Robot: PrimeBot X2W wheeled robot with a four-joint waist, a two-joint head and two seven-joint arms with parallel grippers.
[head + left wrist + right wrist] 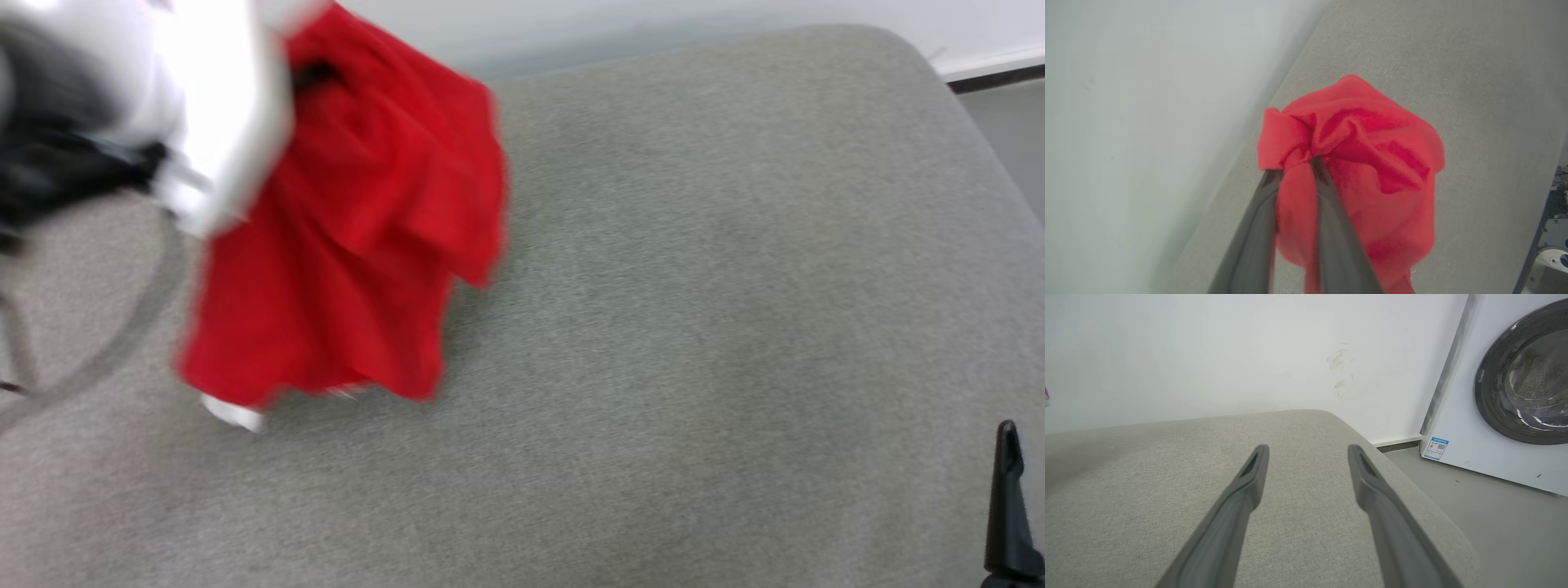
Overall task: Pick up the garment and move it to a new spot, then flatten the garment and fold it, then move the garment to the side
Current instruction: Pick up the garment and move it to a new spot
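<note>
The red garment [359,220] hangs bunched and blurred at the upper left of the head view, its lower edge with a bit of white in the air above the grey cushion. My left gripper [1295,166] is shut on a pinch of the garment [1367,163], with red cloth between and around its fingers; the pale left forearm [212,106] covers the cloth's top in the head view. My right gripper [1308,451] stands open over the cushion with nothing between its fingers. One dark right fingertip [1009,457] shows at the lower right of the head view.
A broad grey upholstered cushion [694,327] spreads under both arms, with rounded corners. A pale wall [1208,355] runs along its far edge. A white washing machine [1515,396] with a dark round door stands on the floor past the right corner.
</note>
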